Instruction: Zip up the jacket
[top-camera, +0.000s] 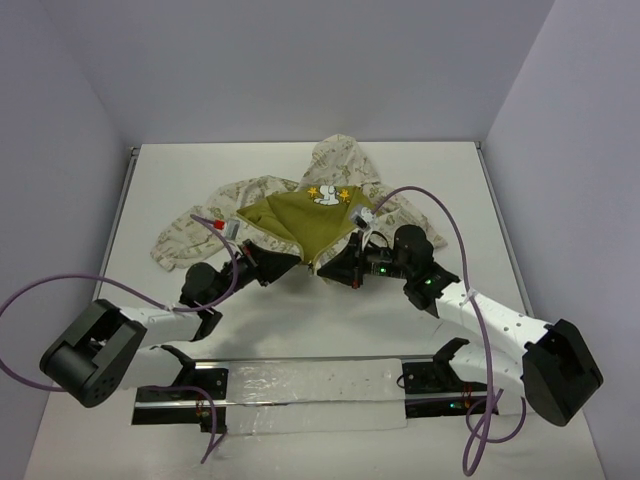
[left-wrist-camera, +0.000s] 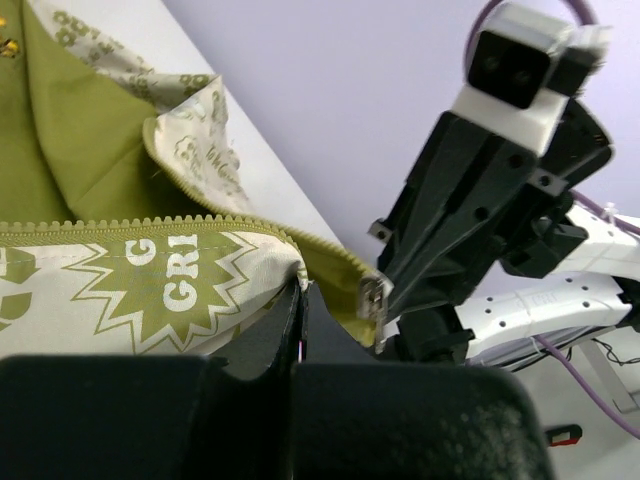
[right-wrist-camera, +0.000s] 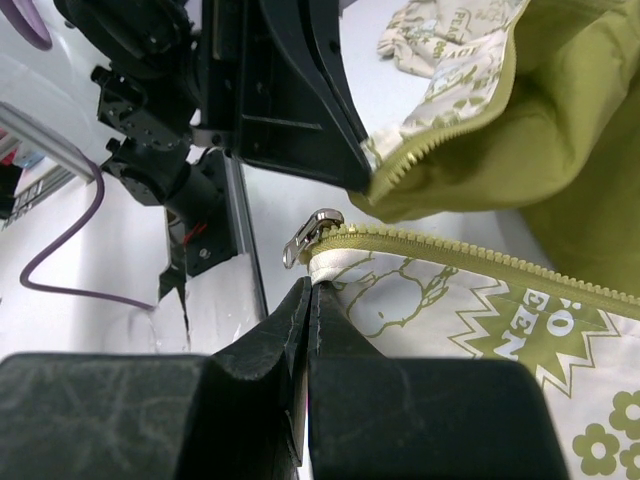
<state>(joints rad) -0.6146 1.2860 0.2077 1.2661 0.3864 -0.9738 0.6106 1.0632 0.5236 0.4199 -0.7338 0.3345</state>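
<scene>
Left pincer (left-wrist-camera: 300, 300) and right pincer (right-wrist-camera: 308, 300) each clamp a jacket (top-camera: 300, 215) hem, mid-counter (top-camera: 300, 160), twelve o'clock of the bases. Aligning step, I judge; next, feed the free end into the slider (right-wrist-camera: 315, 225).

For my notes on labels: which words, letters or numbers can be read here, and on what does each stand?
"G" above "GRI", cut off: green star print on the jacket, left wrist view.
"O" beside "EEN", cut off: star print, right wrist view.
Small print on the far fabric: too blurred to read.
No other text.
</scene>
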